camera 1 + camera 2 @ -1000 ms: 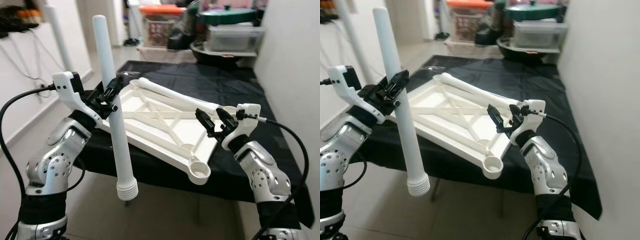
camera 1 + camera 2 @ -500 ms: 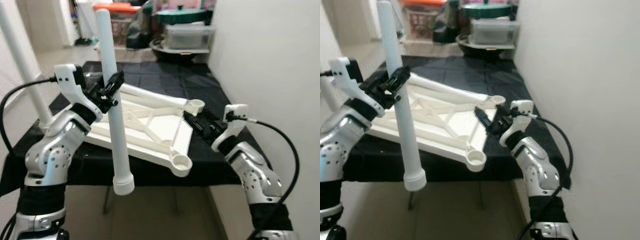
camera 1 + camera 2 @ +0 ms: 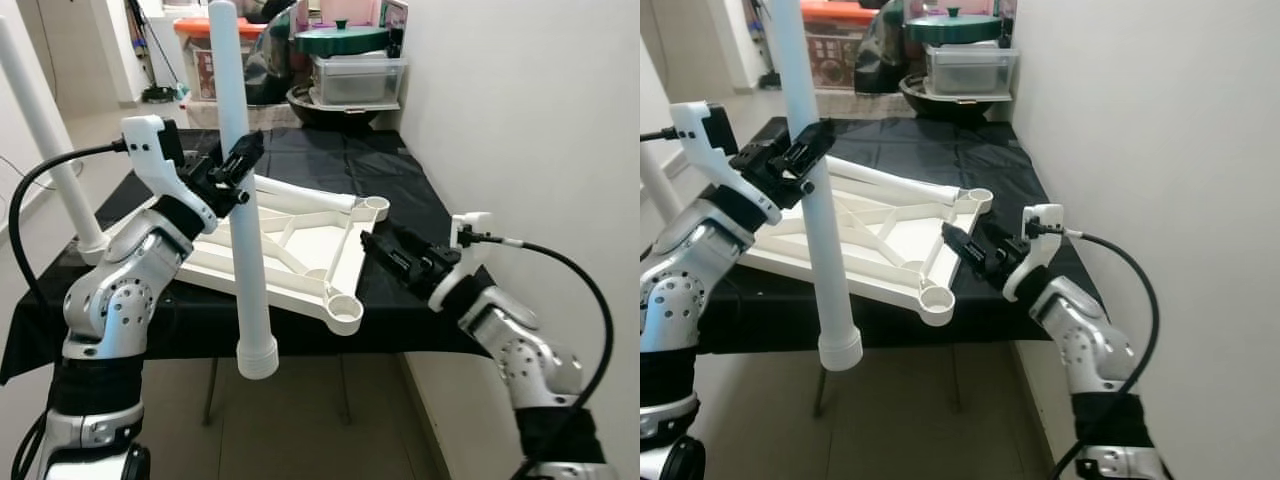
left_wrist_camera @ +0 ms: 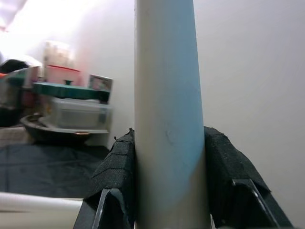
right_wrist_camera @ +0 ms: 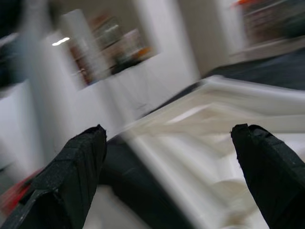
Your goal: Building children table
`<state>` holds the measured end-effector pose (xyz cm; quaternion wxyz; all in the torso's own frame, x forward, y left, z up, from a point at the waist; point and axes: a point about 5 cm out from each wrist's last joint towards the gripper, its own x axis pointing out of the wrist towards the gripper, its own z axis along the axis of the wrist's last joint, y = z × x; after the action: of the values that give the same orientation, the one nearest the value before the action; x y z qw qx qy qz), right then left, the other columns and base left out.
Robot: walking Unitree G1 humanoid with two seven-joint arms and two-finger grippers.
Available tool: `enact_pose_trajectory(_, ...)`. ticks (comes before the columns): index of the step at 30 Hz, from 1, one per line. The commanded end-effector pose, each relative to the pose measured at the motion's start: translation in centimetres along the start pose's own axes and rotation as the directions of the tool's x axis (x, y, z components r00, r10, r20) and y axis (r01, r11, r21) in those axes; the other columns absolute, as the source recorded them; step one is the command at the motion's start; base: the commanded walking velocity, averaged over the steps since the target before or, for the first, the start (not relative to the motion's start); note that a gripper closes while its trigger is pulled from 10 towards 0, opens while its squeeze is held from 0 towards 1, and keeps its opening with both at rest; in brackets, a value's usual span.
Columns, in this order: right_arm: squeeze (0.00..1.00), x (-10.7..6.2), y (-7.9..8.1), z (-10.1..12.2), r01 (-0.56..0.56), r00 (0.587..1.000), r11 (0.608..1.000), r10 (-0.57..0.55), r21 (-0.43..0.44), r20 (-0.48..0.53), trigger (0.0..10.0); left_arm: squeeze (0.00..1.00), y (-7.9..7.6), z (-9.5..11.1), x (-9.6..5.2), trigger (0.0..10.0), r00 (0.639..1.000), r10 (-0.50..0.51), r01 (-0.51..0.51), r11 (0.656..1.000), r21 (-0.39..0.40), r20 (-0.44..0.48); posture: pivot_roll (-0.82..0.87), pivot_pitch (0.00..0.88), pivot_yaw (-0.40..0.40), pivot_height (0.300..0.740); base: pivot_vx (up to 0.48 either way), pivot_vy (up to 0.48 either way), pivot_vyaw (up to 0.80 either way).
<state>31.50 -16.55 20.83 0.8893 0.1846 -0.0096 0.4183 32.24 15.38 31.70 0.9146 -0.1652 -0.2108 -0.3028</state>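
**A:** Which way does the white leg (image 3: pixel 243 190) point?

**B:** Its long axis runs nearly upright, a little tilted. The ribbed, collared end (image 3: pixel 257 357) hangs low, off the near edge of the table (image 3: pixel 300 322), and the rounded end rises past the top of the left eye view. The left tool (image 3: pixel 236 172) is clamped on it above its middle — in the left wrist view the two black pads (image 4: pixel 116 181) press the leg from either side.

**A:** And the tabletop frame (image 3: pixel 290 240)?

**B:** It lies upside down on the black-covered table, behind the leg. Its long edge runs along the near edge of the table, and open round sockets show at two corners: one (image 3: pixel 344 313) at the near corner, just beside the table's edge, another (image 3: pixel 375 205) farther back. A second leg (image 3: pixel 45 135) stands upright at the far left corner of the frame.

**A:** Where is the right tool (image 3: pixel 385 252)?

**B:** It sits to the right of the near socket, over the table's right edge, and points toward the frame. Its fingers are spread apart and hold nothing — the right wrist view shows the two black fingertips (image 5: pixel 71 167) wide apart with the blurred white frame between them, which the head views cannot show so plainly.

**A:** Anything past the table?

**B:** Clear storage bins (image 3: pixel 355 75) and a green lid (image 3: pixel 345 38) stand behind the table's far end, against the white wall (image 3: pixel 520 120).
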Motion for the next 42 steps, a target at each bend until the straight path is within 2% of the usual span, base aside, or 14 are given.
enact_pose_trajectory(1, 0.00, -0.2, 0.9, -0.4, -0.108, 0.992, 0.994, 0.110, 0.025, -0.059, 10.0, 0.00, -0.1, 0.3, 0.7, 10.0, 0.998, -0.062, 0.062, 0.998, 0.009, -0.028, 0.08, 0.017, -0.025, 0.740, 0.000, 0.000, 0.00)
enact_pose_trajectory(6, 0.00, 0.4, 1.1, -0.7, -0.105, 0.990, 0.994, 0.103, -0.019, -0.100, 10.0, 0.00, 0.0, 0.0, 1.5, 10.0, 0.992, -0.110, 0.110, 0.994, 0.010, -0.055, 0.07, 0.017, -0.022, 0.740, 0.000, 0.000, 0.00)
enact_pose_trajectory(8, 0.00, 1.5, 2.2, -1.5, -0.142, 0.979, 0.987, 0.128, -0.079, -0.158, 10.0, 0.00, 0.2, -1.0, 2.2, 10.0, 0.991, -0.115, 0.115, 0.993, -0.006, -0.074, 0.07, 0.025, -0.021, 0.740, 0.000, 0.000, 0.00)
enact_pose_trajectory(12, 0.00, 1.8, 2.2, -1.7, -0.135, 0.979, 0.987, 0.120, -0.088, -0.165, 10.0, 0.00, 0.2, -1.3, 2.4, 10.0, 0.990, -0.114, 0.114, 0.994, -0.007, -0.079, 0.07, 0.026, -0.020, 0.740, 0.000, 0.000, 0.00)
enact_pose_trajectory(14, 0.00, 3.1, 1.7, -2.4, -0.039, 0.985, 0.993, 0.020, -0.109, -0.169, 10.0, 0.00, -0.5, -2.5, 3.0, 10.0, 0.987, -0.131, 0.129, 0.991, -0.027, -0.088, 0.06, 0.041, -0.021, 0.740, 0.000, 0.000, 0.00)
enact_pose_trajectory(17, 0.00, 3.4, 1.6, -2.4, -0.012, 0.987, 0.995, -0.005, -0.101, -0.163, 10.0, 0.00, -0.8, -2.8, 3.3, 10.0, 0.986, -0.141, 0.138, 0.990, -0.037, -0.088, 0.06, 0.041, -0.021, 0.740, 0.000, 0.000, 0.00)
enact_pose_trajectory(18, 1.00, 3.4, 1.7, -2.4, -0.014, 0.987, 0.996, 0.000, -0.085, -0.163, 10.0, 0.00, -1.0, -2.9, 3.4, 10.0, 0.985, -0.150, 0.146, 0.988, -0.046, -0.085, 0.06, 0.046, -0.024, 0.740, 0.000, 0.000, 0.00)
enact_pose_trajectory(22, 1.00, 3.6, 1.8, -2.6, -0.001, 0.986, 0.999, -0.008, -0.052, -0.169, 10.0, 0.00, -1.5, -3.2, 3.7, 10.0, 0.983, -0.164, 0.159, 0.985, -0.061, -0.082, 0.06, 0.052, -0.028, 0.740, 0.000, 0.000, 0.00)
enact_pose_trajectory(23, 0.94, 3.8, 1.9, -2.8, 0.001, 0.983, 0.999, -0.008, -0.042, -0.184, 10.0, 0.00, -1.7, -3.3, 3.9, 10.0, 0.982, -0.170, 0.165, 0.984, -0.068, -0.078, 0.06, 0.055, -0.028, 0.740, 0.000, 0.000, 0.00)
enact_pose_trajectory(24, 0.94, 3.8, 1.9, -2.8, 0.001, 0.983, 0.999, -0.008, -0.042, -0.184, 10.0, 0.00, -1.7, -3.3, 3.9, 10.0, 0.982, -0.170, 0.165, 0.984, -0.068, -0.078, 0.06, 0.055, -0.028, 0.740, 0.000, 0.000, 0.00)
enact_pose_trajectory(25, 0.00, 4.0, 2.4, -3.0, -0.032, 0.980, 0.999, 0.030, -0.004, -0.196, 10.0, 0.00, -1.8, -3.5, 4.2, 10.0, 0.981, -0.179, 0.174, 0.983, -0.057, -0.080, 0.06, 0.053, -0.032, 0.740, 0.000, 0.000, 0.00)
enact_pose_trajectory(29, 0.00, 4.1, 3.7, -3.4, -0.137, 0.964, 0.989, 0.148, 0.061, -0.223, 10.0, 0.00, -1.9, -3.7, 4.5, 10.0, 0.977, -0.198, 0.195, 0.980, -0.042, -0.084, 0.06, 0.056, -0.030, 0.740, 0.000, 0.000, 0.00)
enact_pose_trajectory(31, 0.00, 4.1, 4.2, -3.5, -0.156, 0.959, 0.986, 0.166, 0.062, -0.231, 10.0, 0.00, -1.8, -3.6, 4.6, 10.0, 0.977, -0.198, 0.195, 0.980, -0.042, -0.082, 0.06, 0.056, -0.029, 0.740, 0.000, 0.000, 0.00)
enact_pose_trajectory(42, 0.00, 5.4, 4.1, -3.8, -0.055, 0.971, 0.996, 0.070, 0.074, -0.229, 10.0, 0.00, -1.9, -3.9, 5.3, 10.0, 0.978, -0.196, 0.192, 0.980, -0.050, -0.066, 0.05, 0.063, -0.029, 0.740, 0.000, 0.000, 0.00)
